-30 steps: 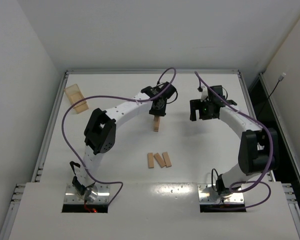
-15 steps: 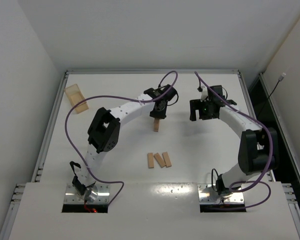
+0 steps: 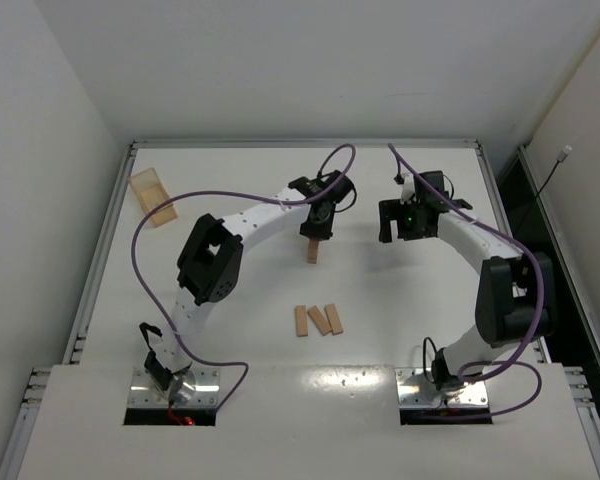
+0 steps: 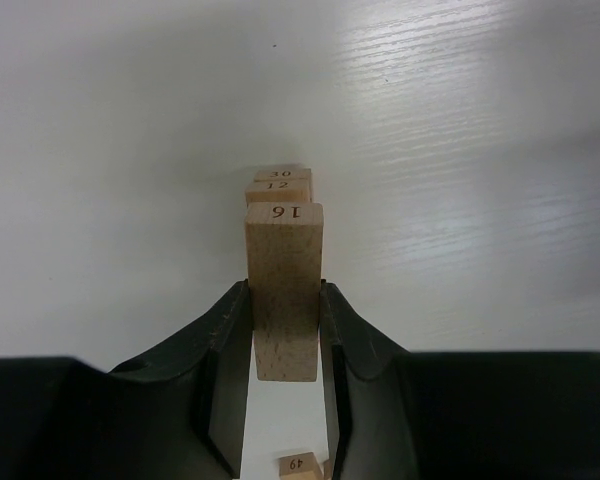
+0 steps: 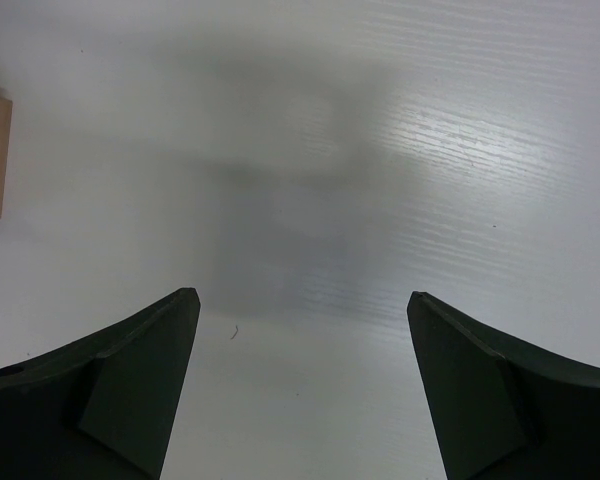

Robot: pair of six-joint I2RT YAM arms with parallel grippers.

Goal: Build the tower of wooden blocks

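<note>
The wood block marked 16 (image 4: 284, 245) is clamped in the left gripper (image 4: 284, 298), directly over the tower (image 4: 279, 183) at mid-table. The right gripper (image 5: 300, 330) is spread wide, empty. If the block is released off-centre or tilted, the narrow tower could be toppled.

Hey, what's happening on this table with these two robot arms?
It's a stacking job. The left gripper is clamped on one block, holding it right over the tower in the middle of the table; whether it already rests there is unclear. The right gripper hangs open and empty nearby. Three loose blocks lie flat closer to the arm bases, not yet used.
</note>
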